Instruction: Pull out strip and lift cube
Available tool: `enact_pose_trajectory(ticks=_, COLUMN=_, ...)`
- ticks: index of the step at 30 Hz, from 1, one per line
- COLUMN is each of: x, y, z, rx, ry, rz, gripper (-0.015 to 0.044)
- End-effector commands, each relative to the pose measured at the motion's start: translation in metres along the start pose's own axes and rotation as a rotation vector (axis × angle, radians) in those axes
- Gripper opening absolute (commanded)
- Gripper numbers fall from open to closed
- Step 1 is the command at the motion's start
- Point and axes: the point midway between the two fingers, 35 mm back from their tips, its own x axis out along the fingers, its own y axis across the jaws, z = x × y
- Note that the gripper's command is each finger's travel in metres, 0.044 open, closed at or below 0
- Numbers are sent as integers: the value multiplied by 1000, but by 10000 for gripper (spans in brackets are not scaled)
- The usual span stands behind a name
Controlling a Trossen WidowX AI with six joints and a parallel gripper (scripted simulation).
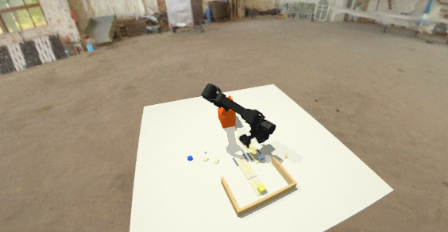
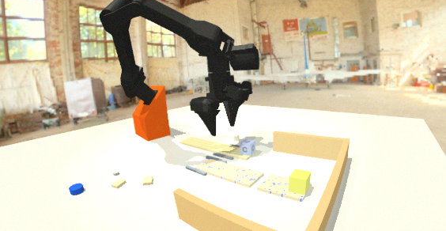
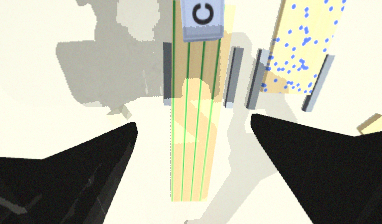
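End effector (image 2: 221, 126) wide open w/ nothing in it, above green-lined strip (image 3: 194, 135) carrying C cube (image 2: 247, 147).

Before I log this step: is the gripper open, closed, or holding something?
Gripper: open, holding nothing, fingers spread above the striped strip.

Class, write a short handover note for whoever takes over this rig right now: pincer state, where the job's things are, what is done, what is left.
Pincer: open, holding nothing, raised above the near end of the green-lined strip.
Labelled cube, marked C: sitting on that strip's far end, outside the wooden frame.
Dotted strip lies in two pieces; the yellow cube sits on the far piece.
Done: the green-lined strip appears pulled out.
Left: grasp the labelled cube and hold it up.
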Motion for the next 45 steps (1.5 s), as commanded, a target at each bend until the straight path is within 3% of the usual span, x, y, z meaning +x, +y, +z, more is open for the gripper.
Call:
enact_pose_trajectory(ticks=1, x=-3, y=-2, z=15, rx=-3, ry=-5, rz=-6, gripper=440)
enact_pose_trajectory(ticks=17, x=-12, y=-11, z=75, rx=-1, ry=-7, rz=-6, gripper=440)
enact_pose_trajectory(ticks=25, x=-2, y=-11, z=75, rx=-1, ry=-8, rz=-6, gripper=250)
enact_pose_trajectory(ticks=45, x=31, y=-12, z=76, rx=-1, ry=-7, rz=-7, gripper=250)
